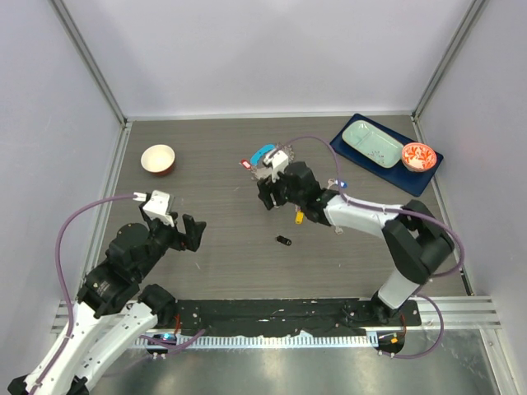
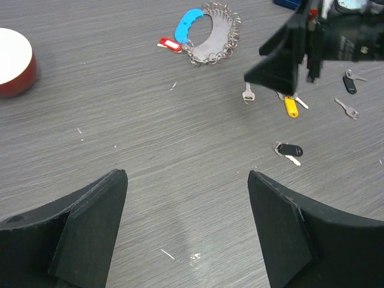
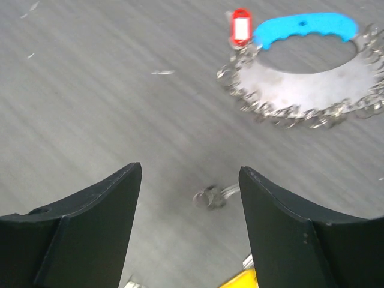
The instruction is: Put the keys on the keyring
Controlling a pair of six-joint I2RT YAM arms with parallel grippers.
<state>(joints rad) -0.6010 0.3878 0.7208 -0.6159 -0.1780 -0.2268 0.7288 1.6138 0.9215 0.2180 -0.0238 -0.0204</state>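
My right gripper (image 3: 189,198) hangs close over the table (image 1: 206,148) with its jaws spread wide and nothing in them. A small silver key (image 3: 213,195) on its own little ring lies flat below the gap, nearer my right finger. Further out, ahead and to the right of my fingertips, sits the keyring (image 3: 288,114), a flat grey metal plate edged with small rings, with its blue strap (image 3: 303,27) on the far side and the red tag (image 3: 240,26) at the strap's left end; it is near the key but apart from it. A yellow key (image 3: 240,279) peeks in close by my right finger. My left gripper (image 2: 187,198) is likewise spread and empty, well back from all this, with a black key (image 2: 291,150) ahead of its right finger. I judge that I am lining up to pick the silver key, and that is where it may go wrong. The key is thin and flat against the table, so my fingers could close above it and skid, or catch only the tiny ring and let the blade swing. Coming down off-centre, my right finger may shove the yellow key or knock the silver one away. If I drift forward, I could snag the plate's small rings and drag the keyring out of place.
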